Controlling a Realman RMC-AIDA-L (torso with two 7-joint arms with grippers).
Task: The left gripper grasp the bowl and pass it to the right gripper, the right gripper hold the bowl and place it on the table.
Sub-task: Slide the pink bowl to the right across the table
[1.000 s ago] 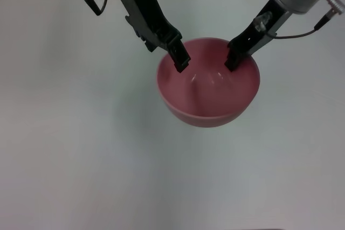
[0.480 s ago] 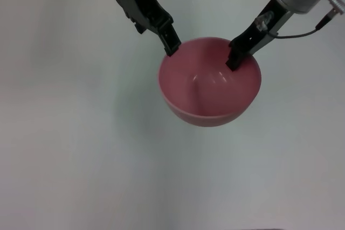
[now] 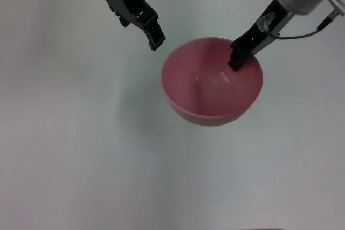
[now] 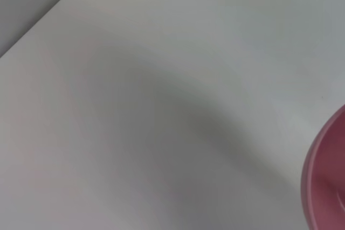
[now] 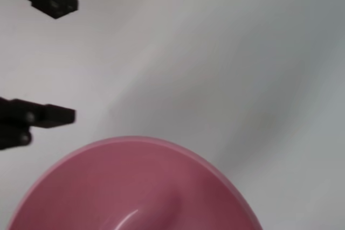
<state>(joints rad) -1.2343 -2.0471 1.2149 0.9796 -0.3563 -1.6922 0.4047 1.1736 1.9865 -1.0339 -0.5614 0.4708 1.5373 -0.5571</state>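
Observation:
The pink-red bowl (image 3: 210, 87) sits mouth-up at the centre right of the head view. My right gripper (image 3: 236, 60), on the cyan-ringed arm, is shut on the bowl's far right rim, one finger inside the bowl. My left gripper (image 3: 155, 39) is open and apart from the bowl, to its upper left, holding nothing. In the right wrist view the bowl (image 5: 135, 187) fills the lower part, and the left gripper (image 5: 64, 60) shows beyond it with its two fingers spread. The left wrist view catches only an edge of the bowl (image 4: 326, 181).
The white table (image 3: 81, 149) stretches bare all around the bowl. Its far edge meets a grey wall at the top of the head view. A soft shadow lies on the table to the left of the bowl.
The left gripper has drawn back from the bowl's rim, up and to the left. The right gripper keeps its hold; the bowl has shifted slightly right.

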